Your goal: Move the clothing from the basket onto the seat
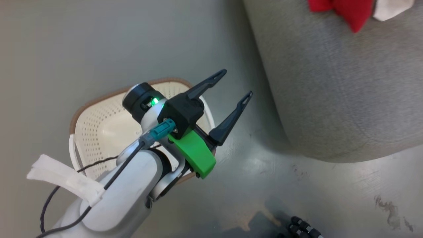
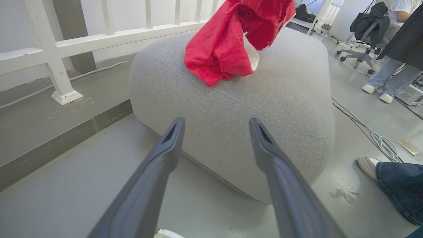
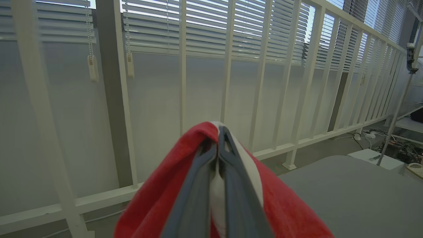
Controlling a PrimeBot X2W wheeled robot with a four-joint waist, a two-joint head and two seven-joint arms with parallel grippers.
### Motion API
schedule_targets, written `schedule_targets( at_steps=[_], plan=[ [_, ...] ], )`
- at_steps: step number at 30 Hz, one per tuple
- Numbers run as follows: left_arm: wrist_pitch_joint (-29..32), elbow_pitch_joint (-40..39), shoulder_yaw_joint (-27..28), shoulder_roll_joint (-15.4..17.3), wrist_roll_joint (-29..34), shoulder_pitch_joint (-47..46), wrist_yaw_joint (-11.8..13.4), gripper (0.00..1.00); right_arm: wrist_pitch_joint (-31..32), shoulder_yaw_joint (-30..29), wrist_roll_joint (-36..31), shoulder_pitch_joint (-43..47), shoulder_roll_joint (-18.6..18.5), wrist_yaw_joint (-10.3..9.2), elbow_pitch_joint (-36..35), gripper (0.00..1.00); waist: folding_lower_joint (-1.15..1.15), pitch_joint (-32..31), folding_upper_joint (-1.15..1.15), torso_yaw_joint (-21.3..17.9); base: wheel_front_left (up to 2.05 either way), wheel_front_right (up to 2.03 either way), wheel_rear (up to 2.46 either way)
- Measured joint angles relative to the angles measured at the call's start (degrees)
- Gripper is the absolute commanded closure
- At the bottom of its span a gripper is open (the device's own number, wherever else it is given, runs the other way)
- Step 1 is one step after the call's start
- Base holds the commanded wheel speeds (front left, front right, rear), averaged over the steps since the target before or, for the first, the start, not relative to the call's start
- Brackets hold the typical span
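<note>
Since the seat (image 2: 231, 109) is the largest thing in the scene, it comes first. It is a grey cushion on the floor, straight ahead of the left end effector (image 2: 216, 120) and beyond its fingertips.

On the seat's top, further out from those fingertips, is the clothing (image 2: 224, 49), a bunched red mass with a white panel. Its lower folds appear to rest on the cushion, while its upper part rises out of the left wrist view.

The right end effector (image 3: 218, 132) is clenched on that clothing. Red fabric with a white stripe drapes over both sides of its closed fingers, and the grey cushion shows below and off to one side of them.

The basket (image 1: 99, 122) stands on the floor beneath and behind the left end effector, near the seat but apart from it. The perforated interior that can be seen holds no red, though the forearm covers part of it.

The left end effector is spread wide and holds nothing.

By my reading, the task is nearly finished, because the garment is already over the seat. What remains is for the right end effector to let go, and then for the hidden part of the basket to be checked for anything left behind.
</note>
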Motion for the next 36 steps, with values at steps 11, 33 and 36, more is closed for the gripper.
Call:
schedule_targets(
  at_steps=[11, 33, 36],
  plan=[
    [0.44, -1.14, 0.89, 1.83, 0.47, -1.78, -0.49, 0.00, -1.51, 0.14, -0.42, -0.04, 4.74, -0.87, 7.64, 1.00, 0.00, 7.55, 0.00, 3.29, 0.00, 0.00, 0.00],
    [-0.01, 0.19, 2.01, 3.96, 0.44, -1.86, -0.71, 0.00, -4.35, 3.24, -1.58, -0.07, 10.68, -0.63, 16.21, 0.00, -0.01, 7.46, 0.00, 0.36, 0.00, 0.00, 0.00],
    [-0.09, 0.37, 2.41, 4.17, 0.40, -1.86, -0.71, 0.00, -5.01, 4.19, -1.59, -0.04, 12.02, 0.24, 16.41, 0.00, 0.00, 6.96, 0.00, -0.93, 0.00, 0.00, 0.00]
  ],
)
